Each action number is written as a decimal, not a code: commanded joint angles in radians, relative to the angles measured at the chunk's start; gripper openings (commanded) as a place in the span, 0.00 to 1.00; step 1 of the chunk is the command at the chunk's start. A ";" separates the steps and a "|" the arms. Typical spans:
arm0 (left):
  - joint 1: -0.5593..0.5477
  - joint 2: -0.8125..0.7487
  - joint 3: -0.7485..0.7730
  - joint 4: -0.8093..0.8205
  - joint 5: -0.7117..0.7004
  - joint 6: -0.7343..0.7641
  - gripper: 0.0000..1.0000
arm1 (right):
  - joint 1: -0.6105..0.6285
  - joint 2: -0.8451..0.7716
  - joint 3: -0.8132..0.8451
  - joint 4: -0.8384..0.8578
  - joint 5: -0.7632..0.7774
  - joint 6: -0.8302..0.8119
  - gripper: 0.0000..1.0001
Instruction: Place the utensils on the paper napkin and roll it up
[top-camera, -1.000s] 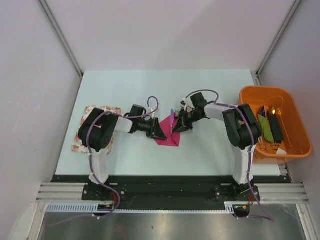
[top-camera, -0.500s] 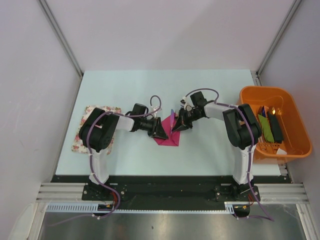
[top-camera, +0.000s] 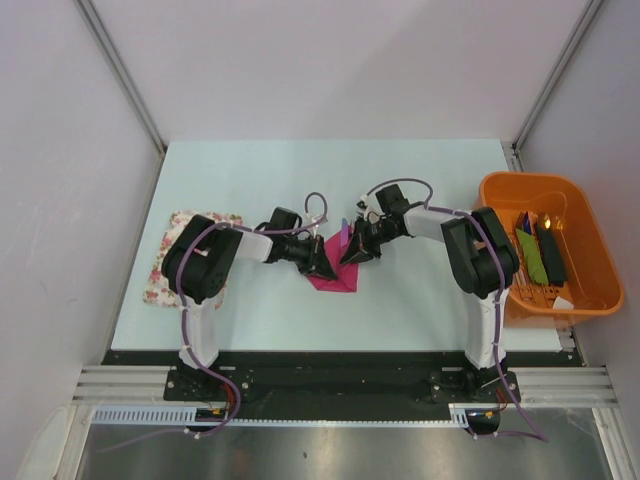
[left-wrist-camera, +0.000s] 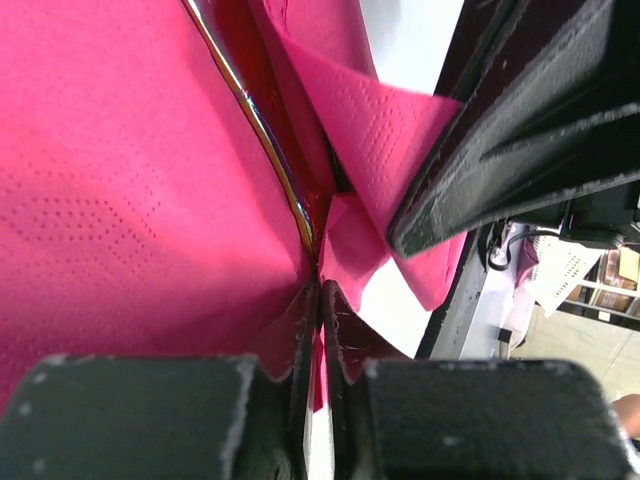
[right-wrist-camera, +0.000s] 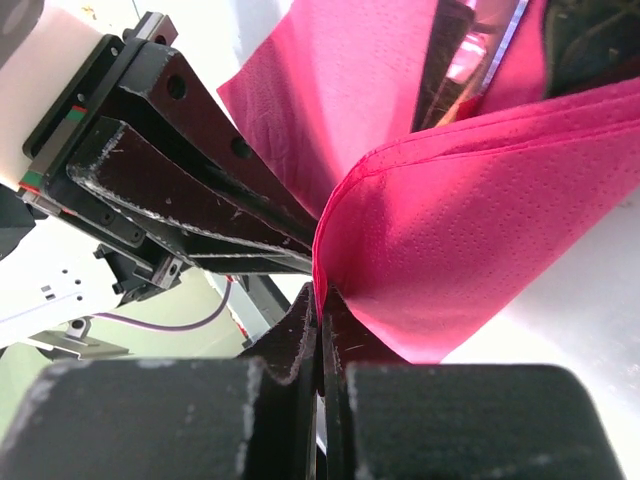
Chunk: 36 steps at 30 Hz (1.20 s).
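The magenta paper napkin (top-camera: 336, 274) lies mid-table, partly folded up between both grippers. My left gripper (top-camera: 323, 266) is shut on the napkin's (left-wrist-camera: 120, 200) edge, a thin pink layer pinched between its fingertips. A shiny thin utensil (left-wrist-camera: 262, 125) runs along the crease inside the fold. My right gripper (top-camera: 350, 253) is shut on a curled-over fold of the napkin (right-wrist-camera: 470, 210), facing the left gripper's fingers (right-wrist-camera: 190, 200) closely. A purple utensil (top-camera: 343, 236) pokes out of the napkin's far side. The other utensils are hidden in the fold.
An orange tub (top-camera: 590, 235) with green and black items sits at the table's right edge. A floral cloth mat (top-camera: 162, 278) lies at the left, partly under the left arm. The right gripper's finger (left-wrist-camera: 500, 150) crowds the left wrist view.
My left gripper has shifted slightly right onto the napkin and closed on its edge. The right gripper has edged a little left, still holding its fold.
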 joint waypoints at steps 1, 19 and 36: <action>-0.006 0.015 0.036 0.000 -0.032 0.008 0.09 | 0.016 0.017 0.033 0.056 -0.006 0.039 0.00; 0.000 -0.079 0.028 -0.042 -0.003 0.029 0.23 | 0.025 0.085 0.016 0.130 0.008 0.081 0.00; 0.050 -0.140 -0.009 -0.237 -0.046 0.155 0.41 | 0.008 0.080 0.001 0.153 0.000 0.082 0.00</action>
